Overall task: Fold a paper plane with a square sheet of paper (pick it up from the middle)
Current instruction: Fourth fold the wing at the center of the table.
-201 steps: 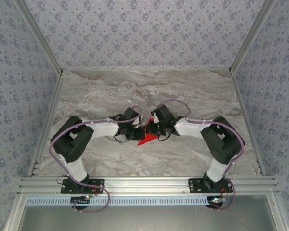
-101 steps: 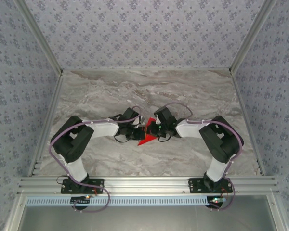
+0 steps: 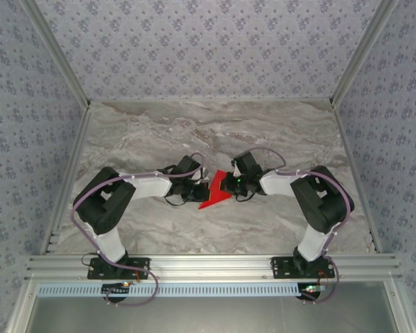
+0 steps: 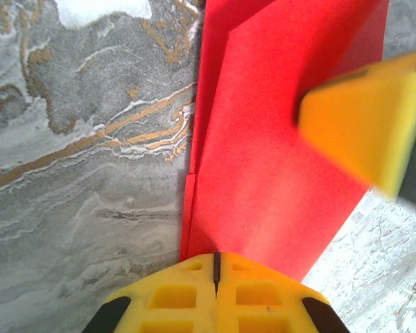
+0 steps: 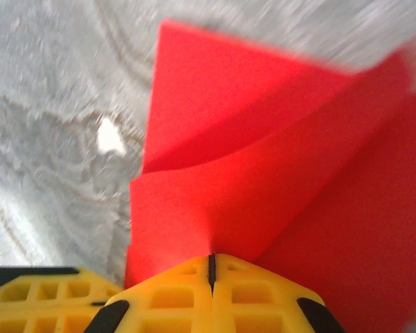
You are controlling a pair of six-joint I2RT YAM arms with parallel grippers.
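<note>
No txt, labels, brand marks or nos. that I can read in any view. The folded red paper sheet (image 4: 263,173) is plain. The marble tabletop (image 3: 194,132) has only veining, and the wallpaper (image 3: 208,48) a small repeating floral print.

Motion-blurred red paper (image 5: 284,187); right side cropped

The table (image 3: 284,135) has a flat top in grey marble pattern with tan veins, bordered by aluminium rails (image 3: 215,264). The red paper (image 3: 212,195), folded into overlapping layers, lies at the table's centre, one point toward the near edge.
</note>
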